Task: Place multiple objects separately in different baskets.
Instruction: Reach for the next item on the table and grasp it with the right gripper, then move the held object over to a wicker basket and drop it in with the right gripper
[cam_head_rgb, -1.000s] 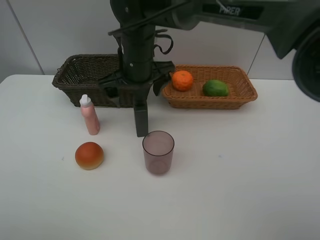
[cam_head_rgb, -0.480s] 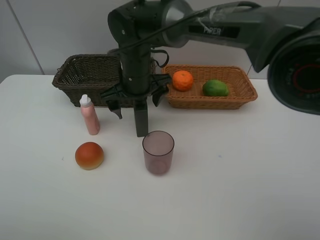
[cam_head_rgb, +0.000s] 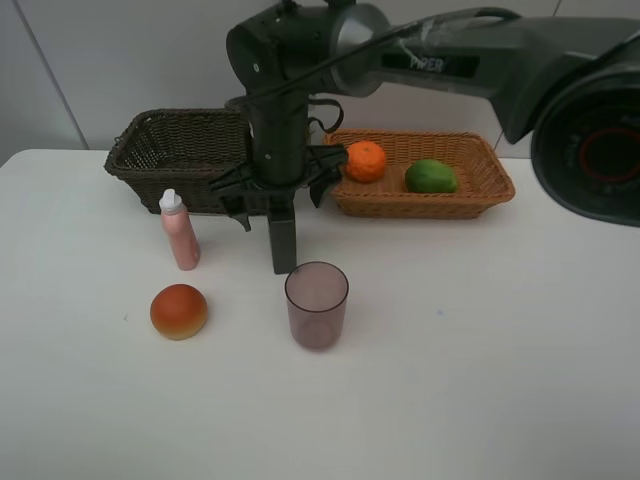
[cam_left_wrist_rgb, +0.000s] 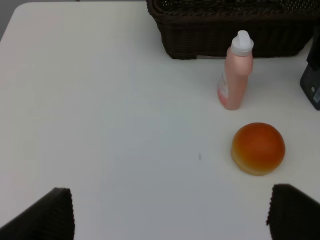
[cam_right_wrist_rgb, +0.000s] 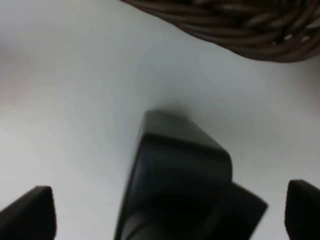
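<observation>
The right claw (cam_head_rgb: 280, 205) reaches across the middle of the table (cam_head_rgb: 500, 350) and points straight down, its jaws spread wide. Its fingers stand clear on either side of the box (cam_head_rgb: 283, 245), touching neither face. The box stands on end on the table, its top rising between the fingers. It is just in front of the right end of the dark basket (cam_head_rgb: 165, 150).

The cup (cam_head_rgb: 317, 305) stands upright just in front of the box, apart from it. The bottle (cam_head_rgb: 180, 232) stands upright to the left of the box, just in front of the dark basket. The bun (cam_head_rgb: 179, 311) lies in front of the bottle, nearer the front edge.

The dark basket sits at the far edge, left of the middle. The tan basket (cam_head_rgb: 470, 195) sits at the far edge, right of the middle. The arm hides whether the two touch. In the tan basket the orange (cam_head_rgb: 365, 160) lies at the left end and the lime (cam_head_rgb: 431, 176) near the middle, apart from each other.

The left claw (cam_left_wrist_rgb: 170, 215) shows only in its own wrist view. Its jaws are wide and hold nothing, over bare table towards the left side, with the bun and bottle beyond its fingertips.
</observation>
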